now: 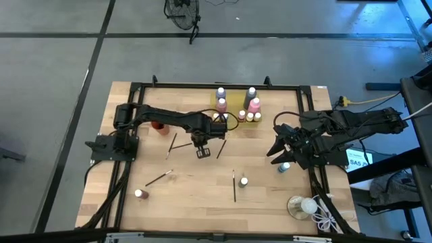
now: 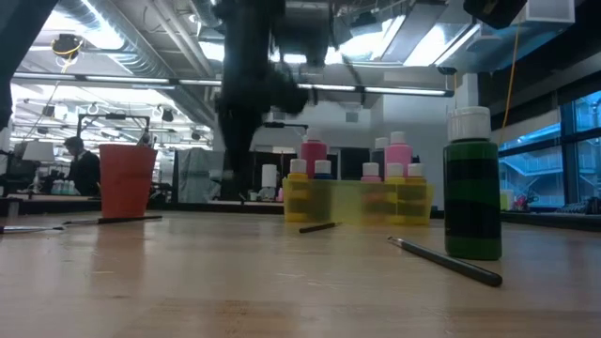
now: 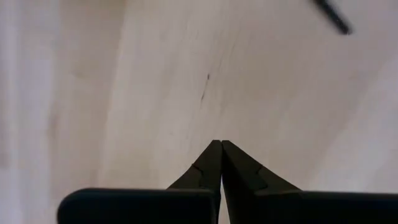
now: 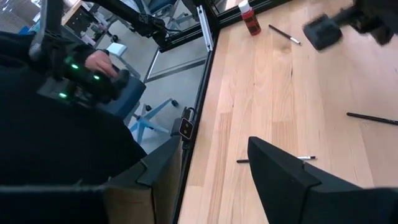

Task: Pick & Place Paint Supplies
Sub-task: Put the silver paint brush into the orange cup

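My left gripper (image 1: 202, 151) hangs shut over the middle of the table, pointing down, with a paintbrush between its fingertips (image 3: 221, 144). A paintbrush (image 1: 221, 150) lies just to its right and another brush (image 1: 173, 144) to its left. Two more brushes (image 1: 158, 179) (image 1: 234, 185) lie nearer the front. Small white-capped bottles (image 1: 140, 194) (image 1: 244, 181) (image 1: 285, 167) stand apart on the wood. A yellow tray (image 1: 236, 116) at the far middle holds several bottles, pink ones (image 2: 399, 155) among them. My right gripper (image 1: 278, 152) waits open at the right, raised.
A red bottle (image 1: 157, 125) stands far left of the left gripper. In the low view a green bottle (image 2: 472, 183) stands close, with a brush (image 2: 446, 258) before it. A clear dish with a white ball and cord (image 1: 302, 206) sits at the front right corner.
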You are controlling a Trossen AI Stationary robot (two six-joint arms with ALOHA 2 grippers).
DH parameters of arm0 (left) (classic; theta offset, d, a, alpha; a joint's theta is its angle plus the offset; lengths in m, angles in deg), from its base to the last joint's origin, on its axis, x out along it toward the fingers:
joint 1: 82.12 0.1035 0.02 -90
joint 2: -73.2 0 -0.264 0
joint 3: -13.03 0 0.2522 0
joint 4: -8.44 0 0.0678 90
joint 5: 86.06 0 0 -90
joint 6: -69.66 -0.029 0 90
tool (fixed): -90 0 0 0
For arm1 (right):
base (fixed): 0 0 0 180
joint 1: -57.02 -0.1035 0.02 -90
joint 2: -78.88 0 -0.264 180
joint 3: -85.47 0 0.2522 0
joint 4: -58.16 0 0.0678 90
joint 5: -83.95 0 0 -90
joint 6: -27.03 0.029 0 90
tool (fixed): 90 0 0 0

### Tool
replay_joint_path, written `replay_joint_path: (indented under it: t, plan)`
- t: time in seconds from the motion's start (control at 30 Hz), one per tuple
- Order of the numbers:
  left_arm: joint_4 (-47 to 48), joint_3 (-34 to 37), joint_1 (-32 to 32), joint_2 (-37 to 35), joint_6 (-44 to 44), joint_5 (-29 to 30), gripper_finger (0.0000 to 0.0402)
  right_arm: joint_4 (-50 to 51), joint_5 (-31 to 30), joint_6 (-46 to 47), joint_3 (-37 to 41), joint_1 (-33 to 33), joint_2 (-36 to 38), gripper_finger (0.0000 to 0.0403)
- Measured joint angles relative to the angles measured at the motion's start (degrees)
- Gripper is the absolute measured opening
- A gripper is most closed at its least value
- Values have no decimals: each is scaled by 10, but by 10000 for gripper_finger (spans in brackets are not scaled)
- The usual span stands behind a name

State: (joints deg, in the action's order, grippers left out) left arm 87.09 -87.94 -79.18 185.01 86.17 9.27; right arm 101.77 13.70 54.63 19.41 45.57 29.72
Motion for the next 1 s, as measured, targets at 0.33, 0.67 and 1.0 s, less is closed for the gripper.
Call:
replay_joint_path:
  t: [0.33,0.67,1.0]
  plan:
    - [4,-90,-37,-127,36,115,2,10,0,-3,0,0,0,188]
    - [-147,-4,-41,-341,-6,221,2,8,0,-12,0,0,0,188]
    - [-431,295,-43,-575,-28,275,2,8,-2,-13,0,-3,0,188]
